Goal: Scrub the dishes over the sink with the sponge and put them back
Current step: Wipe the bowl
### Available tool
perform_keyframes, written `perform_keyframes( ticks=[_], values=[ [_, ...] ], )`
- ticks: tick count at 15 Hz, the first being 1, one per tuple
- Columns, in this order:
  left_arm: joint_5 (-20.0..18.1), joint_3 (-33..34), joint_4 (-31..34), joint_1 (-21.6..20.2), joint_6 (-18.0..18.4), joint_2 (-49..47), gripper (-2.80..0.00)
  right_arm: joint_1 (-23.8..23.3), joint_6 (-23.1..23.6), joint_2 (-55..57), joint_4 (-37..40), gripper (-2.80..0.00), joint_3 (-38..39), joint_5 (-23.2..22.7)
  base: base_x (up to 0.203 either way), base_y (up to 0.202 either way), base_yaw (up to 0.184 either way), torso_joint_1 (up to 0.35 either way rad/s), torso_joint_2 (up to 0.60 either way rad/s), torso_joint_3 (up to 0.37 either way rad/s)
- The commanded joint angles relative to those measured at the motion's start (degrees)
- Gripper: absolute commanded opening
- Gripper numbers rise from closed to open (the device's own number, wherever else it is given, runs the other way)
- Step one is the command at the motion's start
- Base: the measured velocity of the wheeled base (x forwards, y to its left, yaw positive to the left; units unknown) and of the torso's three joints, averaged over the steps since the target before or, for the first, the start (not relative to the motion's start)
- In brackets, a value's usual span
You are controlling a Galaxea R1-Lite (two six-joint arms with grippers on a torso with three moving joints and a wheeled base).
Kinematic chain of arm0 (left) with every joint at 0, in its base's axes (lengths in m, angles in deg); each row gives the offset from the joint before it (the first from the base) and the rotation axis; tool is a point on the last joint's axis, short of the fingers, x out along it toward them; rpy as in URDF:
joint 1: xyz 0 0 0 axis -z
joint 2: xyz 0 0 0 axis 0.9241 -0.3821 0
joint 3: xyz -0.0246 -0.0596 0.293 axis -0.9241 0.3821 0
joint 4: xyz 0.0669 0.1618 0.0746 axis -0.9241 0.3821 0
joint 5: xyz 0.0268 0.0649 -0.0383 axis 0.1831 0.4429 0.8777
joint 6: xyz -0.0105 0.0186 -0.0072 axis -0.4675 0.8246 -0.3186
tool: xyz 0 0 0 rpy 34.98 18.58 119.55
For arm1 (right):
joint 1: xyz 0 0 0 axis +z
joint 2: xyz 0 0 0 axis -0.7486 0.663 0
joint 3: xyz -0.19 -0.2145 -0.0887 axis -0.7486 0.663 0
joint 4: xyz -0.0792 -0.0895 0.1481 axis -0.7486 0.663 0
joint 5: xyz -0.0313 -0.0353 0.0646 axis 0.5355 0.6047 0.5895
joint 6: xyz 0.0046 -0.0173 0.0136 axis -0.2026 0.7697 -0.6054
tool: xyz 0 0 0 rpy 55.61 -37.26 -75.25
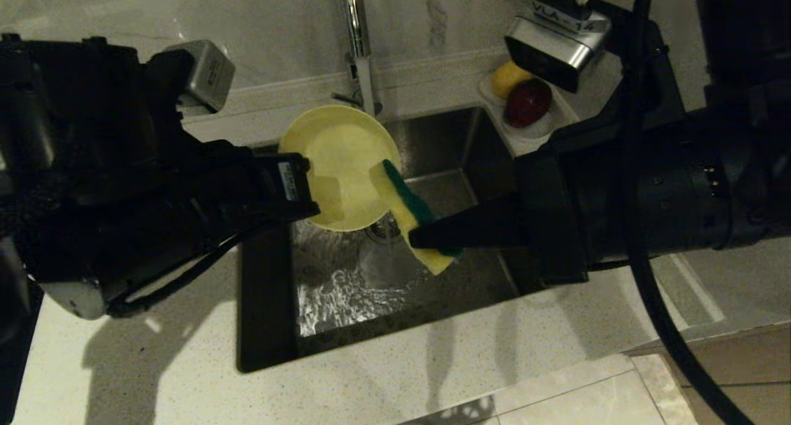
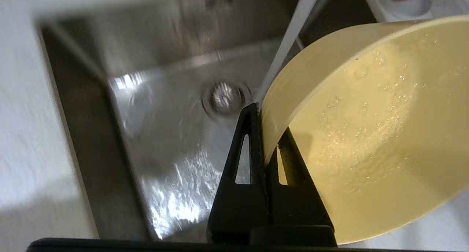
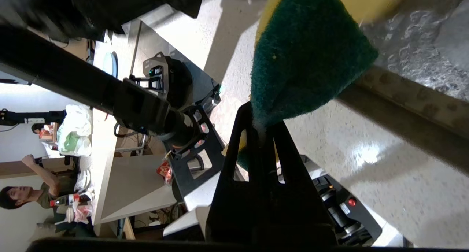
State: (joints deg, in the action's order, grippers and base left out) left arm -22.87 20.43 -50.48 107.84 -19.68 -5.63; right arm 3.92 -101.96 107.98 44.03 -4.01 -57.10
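Note:
A yellow bowl (image 1: pixel 340 165) hangs tilted over the steel sink (image 1: pixel 445 141), its hollow facing the right arm. My left gripper (image 1: pixel 307 187) is shut on the bowl's rim; in the left wrist view the rim of the bowl (image 2: pixel 366 134) runs between the two black fingers (image 2: pixel 246 149) of the left gripper (image 2: pixel 269 134). My right gripper (image 1: pixel 415 238) is shut on the sponge (image 1: pixel 408 218), yellow foam with a green face, whose upper end touches the bowl's inner edge. The sponge (image 3: pixel 307 58) rises from the right gripper (image 3: pixel 262 125). No dishes lie in the sink.
The chrome tap (image 1: pixel 358 48) stands behind the sink, above the bowl. A white dish (image 1: pixel 541 128) with a red and a yellow fruit sits at the sink's back right corner. The drain strainer (image 2: pixel 224 97) lies under the bowl. Pale speckled counter (image 1: pixel 154 363) surrounds the basin.

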Motion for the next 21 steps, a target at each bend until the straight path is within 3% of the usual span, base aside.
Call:
perform_keyframes(
  ticks=[1, 8, 15, 21],
  values=[
    [2.42, 2.99, -8.33, 2.83, 3.03, -2.41, -2.80, -0.01, -0.20, 3.10, 0.12, -2.80, -2.12, -0.16, 0.000, 0.000, 0.000, 0.000, 0.00, 0.000],
    [2.74, 4.74, -10.43, 5.13, 2.89, -3.90, -2.80, -1.20, -2.45, 5.97, -0.03, -2.80, -4.29, -0.08, 0.000, 0.000, 0.000, 0.000, 0.00, 0.000],
    [2.21, 7.14, -12.26, 5.22, 2.61, -1.87, -2.80, -7.09, -2.48, 7.78, -3.03, -2.80, -4.52, -0.30, 0.000, 0.000, 0.000, 0.000, 0.00, 0.000],
    [2.21, 8.73, -12.48, 7.43, 3.38, -2.39, -2.80, -7.19, -2.55, 9.32, -4.49, -2.80, -6.77, -0.43, 0.000, 0.000, 0.000, 0.000, 0.00, 0.000]
  ],
)
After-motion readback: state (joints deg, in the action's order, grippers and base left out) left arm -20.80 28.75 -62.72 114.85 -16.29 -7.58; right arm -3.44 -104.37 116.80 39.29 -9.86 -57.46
